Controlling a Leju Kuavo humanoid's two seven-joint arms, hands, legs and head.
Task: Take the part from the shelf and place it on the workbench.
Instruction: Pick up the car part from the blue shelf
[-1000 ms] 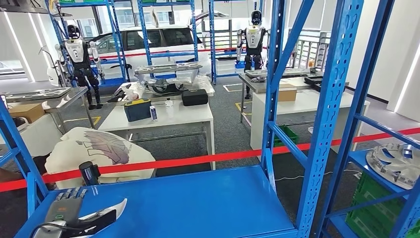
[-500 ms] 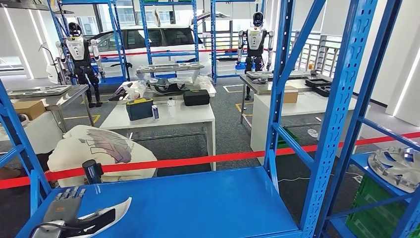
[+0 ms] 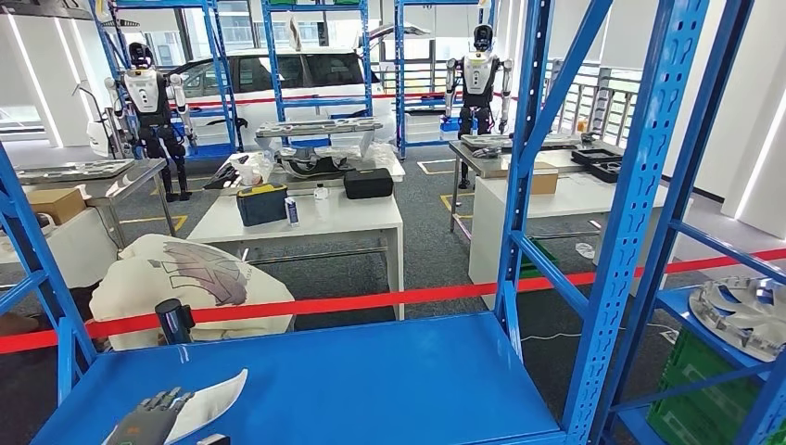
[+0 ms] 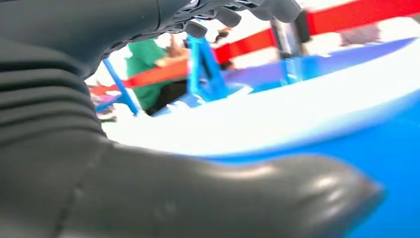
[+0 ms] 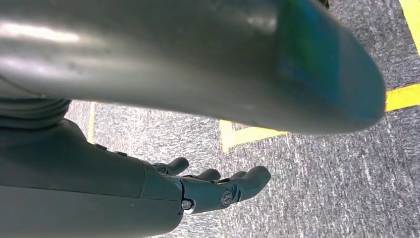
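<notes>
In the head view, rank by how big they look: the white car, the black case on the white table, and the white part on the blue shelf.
1. white car
2. white part, though it lies nearest the camera, partly under the left hand
3. black case

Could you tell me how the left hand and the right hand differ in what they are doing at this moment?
The left hand hovers over the white part on the blue shelf, thumb and fingers open, not yet closed around it; the right hand hangs over grey floor, holding nothing, fingers loosely apart. Both have dark fingers.

The shelf [image 3: 371, 380] is smooth blue-painted metal, the part [image 3: 209, 400] glossy white (plastic, apparently), the floor [image 5: 317, 168] rough grey carpet.
</notes>
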